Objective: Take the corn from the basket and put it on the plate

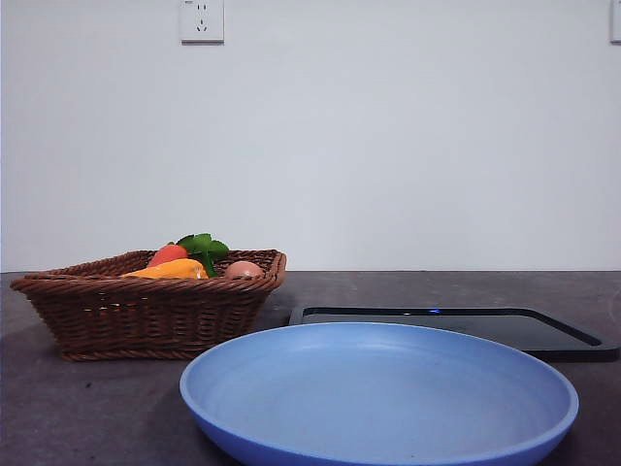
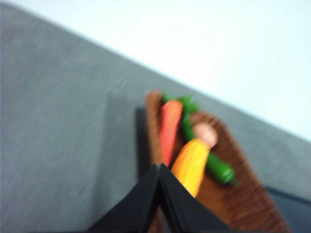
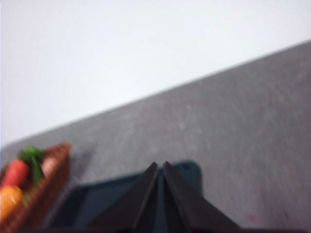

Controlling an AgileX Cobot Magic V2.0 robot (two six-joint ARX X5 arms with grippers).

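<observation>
The brown wicker basket [image 1: 146,311] stands at the left of the table. In it lies the orange-yellow corn [image 1: 173,270], beside a red-orange carrot [image 1: 167,254] with green leaves and a tan egg [image 1: 243,269]. The light-blue plate [image 1: 378,393] sits large at the front, with nothing on it. My left gripper [image 2: 160,167] is shut and points nearly level toward the basket [image 2: 243,194] from short of it, its tip well away from the corn [image 2: 192,165]. My right gripper [image 3: 160,165] is shut, short of the black tray [image 3: 97,204] and pointing nearly level toward it. Neither arm shows in the front view.
A flat black tray [image 1: 456,325] lies behind the plate at the right. A green vegetable [image 2: 218,170] lies in the basket next to the corn. The table is dark grey, with a white wall behind it.
</observation>
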